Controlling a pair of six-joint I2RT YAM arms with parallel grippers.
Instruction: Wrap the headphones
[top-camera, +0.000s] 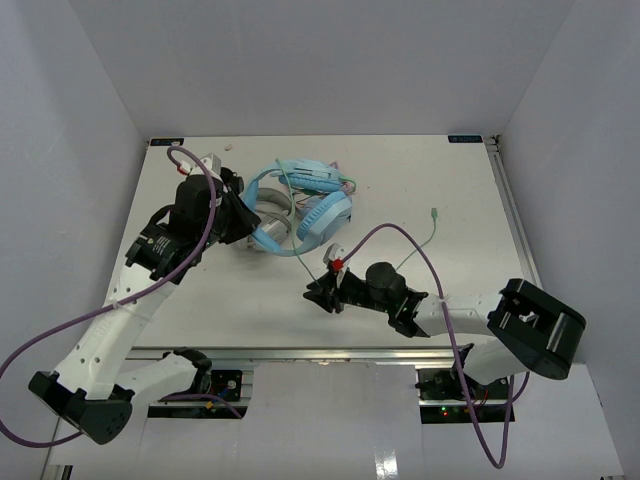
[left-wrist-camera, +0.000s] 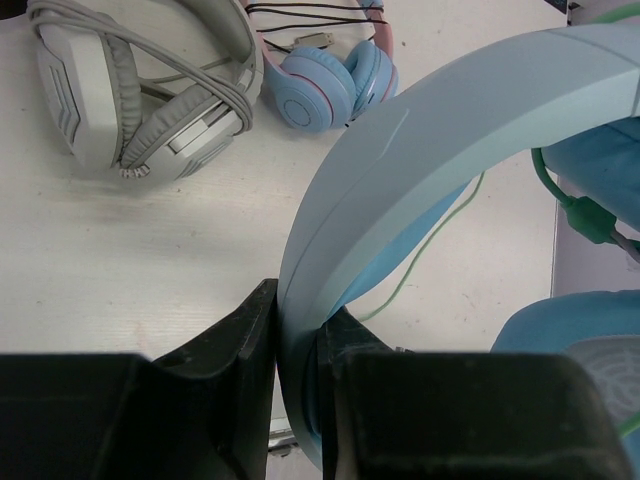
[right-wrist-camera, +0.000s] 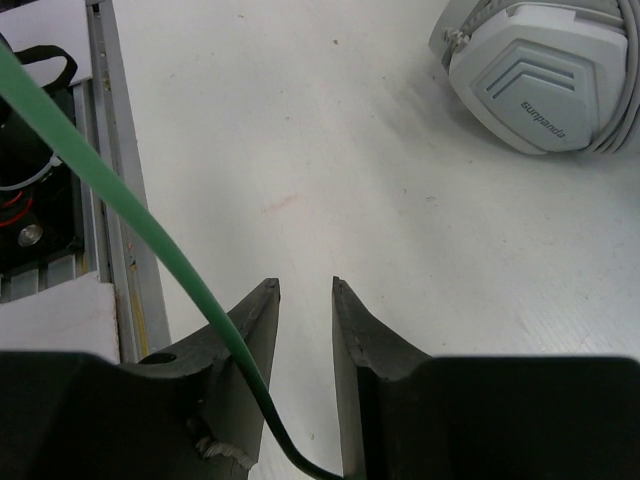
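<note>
The light-blue headphones (top-camera: 325, 215) hang over the back middle of the table. My left gripper (top-camera: 238, 207) is shut on their headband (left-wrist-camera: 420, 130), which stands between the two fingers (left-wrist-camera: 298, 300). A padded cup (left-wrist-camera: 570, 330) shows at the right of the left wrist view. The thin pale-green cable (top-camera: 310, 260) runs from the headphones to my right gripper (top-camera: 318, 290), and its plug end (top-camera: 435, 212) lies farther right. In the right wrist view the cable (right-wrist-camera: 120, 200) crosses the left finger and drops into the gap at the base of the jaws. The right gripper (right-wrist-camera: 305, 285) stands narrowly apart and does not pinch the cable.
A grey-white pair (top-camera: 270, 235) lies beside the light-blue one, seen also in the wrist views (left-wrist-camera: 130, 90) (right-wrist-camera: 540, 80). A pink pair with blue cups (left-wrist-camera: 330, 85) lies behind it. The metal rail (right-wrist-camera: 110, 150) marks the table's near edge.
</note>
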